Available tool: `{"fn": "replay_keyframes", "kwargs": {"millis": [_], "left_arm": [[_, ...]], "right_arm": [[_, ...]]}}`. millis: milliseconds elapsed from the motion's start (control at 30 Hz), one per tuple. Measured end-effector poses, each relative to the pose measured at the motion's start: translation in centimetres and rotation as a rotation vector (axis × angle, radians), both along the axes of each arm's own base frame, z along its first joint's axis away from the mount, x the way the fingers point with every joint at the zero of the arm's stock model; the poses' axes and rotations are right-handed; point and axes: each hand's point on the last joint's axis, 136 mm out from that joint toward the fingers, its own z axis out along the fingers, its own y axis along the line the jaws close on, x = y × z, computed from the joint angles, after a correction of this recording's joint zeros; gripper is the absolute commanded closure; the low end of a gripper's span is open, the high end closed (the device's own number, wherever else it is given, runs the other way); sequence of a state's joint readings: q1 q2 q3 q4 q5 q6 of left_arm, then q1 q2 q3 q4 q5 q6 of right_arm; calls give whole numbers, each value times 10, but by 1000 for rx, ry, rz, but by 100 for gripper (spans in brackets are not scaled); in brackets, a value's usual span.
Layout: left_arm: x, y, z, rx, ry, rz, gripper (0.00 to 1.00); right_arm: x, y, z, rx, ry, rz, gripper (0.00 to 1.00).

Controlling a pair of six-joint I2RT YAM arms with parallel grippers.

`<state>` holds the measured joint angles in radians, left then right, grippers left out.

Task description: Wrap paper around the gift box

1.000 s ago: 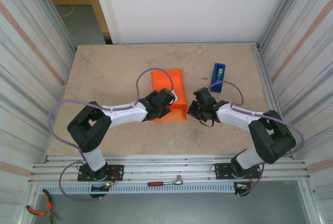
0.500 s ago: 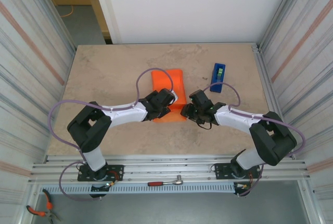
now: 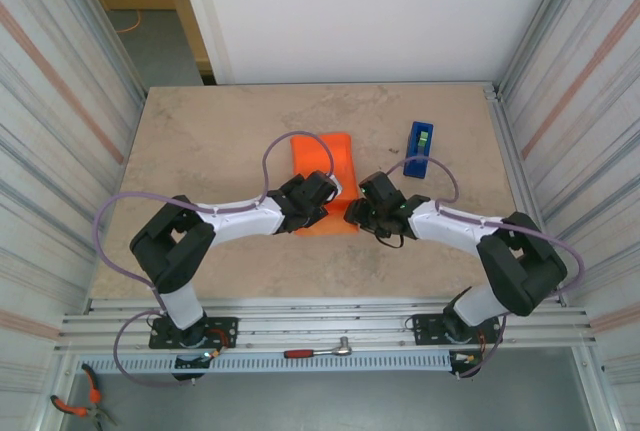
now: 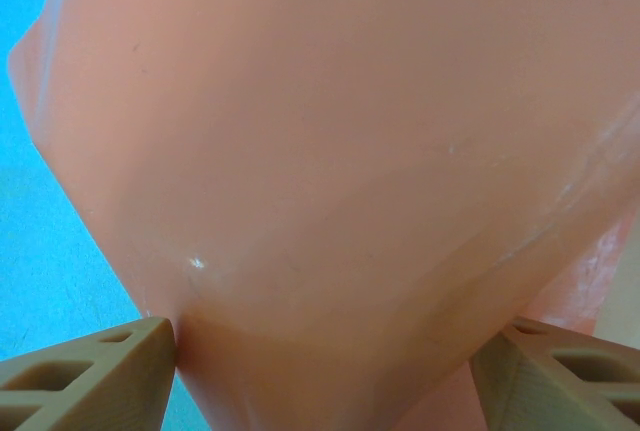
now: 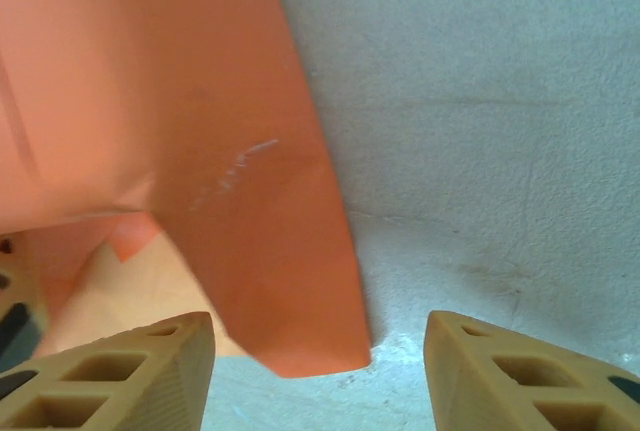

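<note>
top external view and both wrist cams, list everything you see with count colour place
orange paper: 1, bright orange, folded bundle at table centre
tape dispenser: 1, blue, on table, right of the paper
table: 1, beige, under the arms
ratchet wrench: 1, red handle, on near rail
pliers: 1, orange handles, near-left corner, off the table
left arm and right arm: 2, white and black, bases at near edge
left gripper: 1, tan fingers, open around the paper
right gripper: 1, tan fingers, open over a paper corner
</note>
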<state>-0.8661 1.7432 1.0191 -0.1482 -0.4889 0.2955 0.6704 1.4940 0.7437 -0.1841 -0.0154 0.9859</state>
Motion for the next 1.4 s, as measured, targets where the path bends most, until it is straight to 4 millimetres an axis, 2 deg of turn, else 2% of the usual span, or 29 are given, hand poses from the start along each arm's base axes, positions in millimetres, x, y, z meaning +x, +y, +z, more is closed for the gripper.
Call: {"fn": "replay_keyframes", "kwargs": {"millis": [133, 300, 367, 500, 667, 867, 1033, 1167, 1233, 1333, 1400], "left_arm": [[0, 0, 0, 0, 0, 0, 24], [0, 0, 0, 1, -1, 0, 24], [0, 0, 0, 2, -1, 1, 24], [-1, 0, -1, 6, -3, 0, 24], [0, 0, -1, 7, -6, 2, 23], [0, 0, -1, 7, -6, 1, 24], [0, 0, -1, 8, -6, 2, 23], [0, 0, -1, 8, -6, 2, 24], [0, 0, -1, 8, -7, 2, 24], [0, -1, -1, 8, -7, 2, 24], [0, -1, -1, 9, -8, 2, 23]], "right_arm": [[-2, -1, -10, -21, 24, 2, 58], [-1, -3, -12, -32, 22, -5, 75], [0, -4, -12, -33, 21, -8, 73], [0, -4, -12, -32, 21, -9, 54], [-1, -4, -12, -33, 20, -5, 52], [-2, -2, -13, -31, 22, 1, 54], [-4, -3, -17, -31, 32, 1, 66], [-4, 0, -22, -26, 42, 10, 62], [-3, 1, -21, -24, 43, 12, 63], [-4, 1, -22, -26, 44, 11, 71], [-3, 0, -23, -28, 45, 11, 83]]}}
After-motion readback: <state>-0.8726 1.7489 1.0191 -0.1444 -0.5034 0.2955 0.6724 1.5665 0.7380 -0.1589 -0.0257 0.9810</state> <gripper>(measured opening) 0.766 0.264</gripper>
